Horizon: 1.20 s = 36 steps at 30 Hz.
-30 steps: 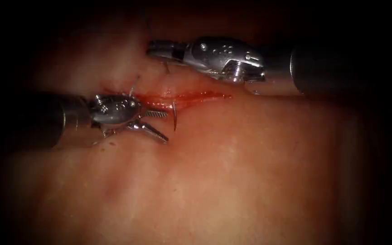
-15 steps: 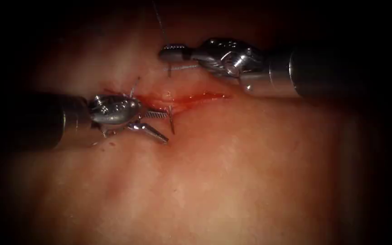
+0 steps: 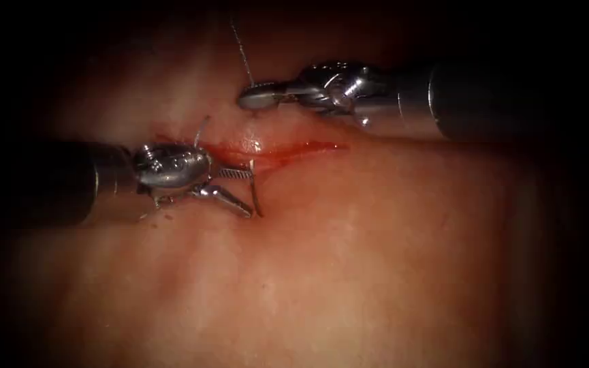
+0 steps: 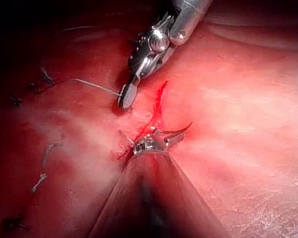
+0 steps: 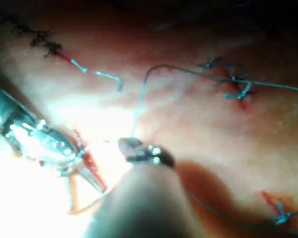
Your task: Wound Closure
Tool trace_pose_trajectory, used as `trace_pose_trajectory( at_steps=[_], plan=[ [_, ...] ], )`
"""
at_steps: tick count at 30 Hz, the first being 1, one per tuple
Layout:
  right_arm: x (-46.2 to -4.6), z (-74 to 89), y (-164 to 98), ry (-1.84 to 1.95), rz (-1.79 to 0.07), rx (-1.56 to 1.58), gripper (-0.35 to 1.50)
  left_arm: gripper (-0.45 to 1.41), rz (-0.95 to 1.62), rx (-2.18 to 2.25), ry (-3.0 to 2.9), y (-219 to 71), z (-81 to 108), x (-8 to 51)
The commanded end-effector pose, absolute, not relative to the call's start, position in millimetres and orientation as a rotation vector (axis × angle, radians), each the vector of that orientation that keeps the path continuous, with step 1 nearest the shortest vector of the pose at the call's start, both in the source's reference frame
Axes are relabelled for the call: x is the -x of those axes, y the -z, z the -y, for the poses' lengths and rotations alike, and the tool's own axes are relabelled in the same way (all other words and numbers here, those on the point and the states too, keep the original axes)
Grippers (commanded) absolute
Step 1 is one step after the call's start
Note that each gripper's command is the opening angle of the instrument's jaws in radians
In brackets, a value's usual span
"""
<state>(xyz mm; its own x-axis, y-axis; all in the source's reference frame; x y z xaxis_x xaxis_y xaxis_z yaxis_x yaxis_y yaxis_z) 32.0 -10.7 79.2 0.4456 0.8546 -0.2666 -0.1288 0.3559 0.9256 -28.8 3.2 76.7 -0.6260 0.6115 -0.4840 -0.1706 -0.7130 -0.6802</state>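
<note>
Where the left tool [image 3: 236,189] reaches in over the tissue [image 3: 376,272], its jaws stand spread apart, one beside the near lip of the cut [image 3: 287,146] and one lower, gripping nothing. Just at their tips the needle [image 3: 255,194] shows as a short curved sliver, its upper end at the red edge of the cut and seemingly sunk in the tissue there, its lower end free against the surface; how deep it sits cannot be told. Red fluid [image 3: 308,145] lines the cut from beside the left tool toward the right. Above the cut, on its far side, the right tool [image 3: 257,97] lies with jaws clenched on the thread [image 3: 242,53], which runs up and away from its tip. From the left wrist, the left tool [image 4: 161,141] shows spread jaws with the needle [image 4: 181,130] arcing past them, and the right tool [image 4: 127,95] pinches the thread [image 4: 92,85]. From the right wrist, the thread [image 5: 139,106] rises from the right tool [image 5: 131,146] toward older stitches [image 5: 231,79].
</note>
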Motion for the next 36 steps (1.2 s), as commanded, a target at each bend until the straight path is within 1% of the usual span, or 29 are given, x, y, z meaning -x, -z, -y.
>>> trace_pose_trajectory(
  at_steps=[1, 2, 3, 4, 5, 6, 9, 15, 19, 20, 23, 28, 32, 33, 34, 35, 36],
  plan=[
    [-32.7, 9.7, -79.1, -0.778, -0.92, -0.97, -0.35, 0.56, 0.826, 1.013, -2.341, -77.1, -3.5, 29.2],
    [-32.4, 8.9, -79.0, -0.769, -0.982, -0.895, -0.05, 0.56, 0.829, 1.014, -2.341, -76.8, -3.3, 29.2],
    [-31.8, 7.9, -79.1, -0.743, -1.026, -0.784, 0.76, 0.56, 0.829, 1.018, -2.345, -76.5, -3.2, 29.1],
    [-31.8, 7.9, -79.1, -0.743, -1.026, -0.784, 0.76, 0.56, 0.829, 1.018, -2.345, -76.5, -3.2, 29.1],
    [-31.1, 7.0, -79.3, -0.723, -1.043, -0.685, 1.16, 0.56, 0.828, 1.026, -2.354, -76.1, -2.9, 29.0],
    [-30.6, 6.5, -79.4, -0.703, -1.05, -0.631, 1.28, 0.56, 0.828, 1.03, -2.358, -75.8, -2.8, 29.0],
    [-28.5, 5.1, -80.0, -0.713, -1.046, -0.537, 1.47, 0.57, 0.808, 1.082, -2.416, -74.2, -2.7, 29.5],
    [-26.0, 3.8, -78.5, -0.722, -1.087, -0.509, 1.48, 0.67, 0.722, 1.151, -2.504, -72.3, -3.3, 30.6],
    [-25.3, 3.3, -77.4, -0.718, -1.112, -0.493, 1.45, 0.76, 0.673, 1.179, -2.532, -71.7, -3.7, 30.9],
    [-25.1, 3.6, -77.1, -0.71, -1.121, -0.497, 1.38, 0.79, 0.615, 1.196, -2.556, -71.6, -4.1, 31.3],
    [-25.2, 4.0, -77.3, -0.699, -1.126, -0.508, 1.33, 0.79, 0.578, 1.216, -2.562, -72.0, -4.6, 31.9],
    [-25.7, 4.3, -77.7, -0.699, -1.132, -0.504, 1.33, 0.77, 0.543, 1.226, -2.575, -74.2, -4.6, 32.4],
    [-25.8, 4.6, -77.9, -0.699, -1.135, -0.5, 1.33, 0.67, 0.5, 1.257, -2.593, -75.7, -4.7, 32.6],
    [-25.8, 4.6, -77.9, -0.7, -1.138, -0.499, 1.33, 0.57, 0.485, 1.266, -2.59, -75.7, -4.8, 32.6],
    [-25.8, 4.6, -78.0, -0.7, -1.138, -0.499, 1.33, 0.52, 0.473, 1.276, -2.587, -75.7, -4.9, 32.6],
    [-25.8, 4.5, -78.0, -0.701, -1.141, -0.498, 1.33, 0.3, 0.46, 1.295, -2.574, -75.5, -4.9, 32.8],
    [-25.8, 4.5, -78.0, -0.702, -1.144, -0.498, 1.31, 0.19, 0.456, 1.3, -2.569, -75.5, -4.9, 32.9]
  ],
)
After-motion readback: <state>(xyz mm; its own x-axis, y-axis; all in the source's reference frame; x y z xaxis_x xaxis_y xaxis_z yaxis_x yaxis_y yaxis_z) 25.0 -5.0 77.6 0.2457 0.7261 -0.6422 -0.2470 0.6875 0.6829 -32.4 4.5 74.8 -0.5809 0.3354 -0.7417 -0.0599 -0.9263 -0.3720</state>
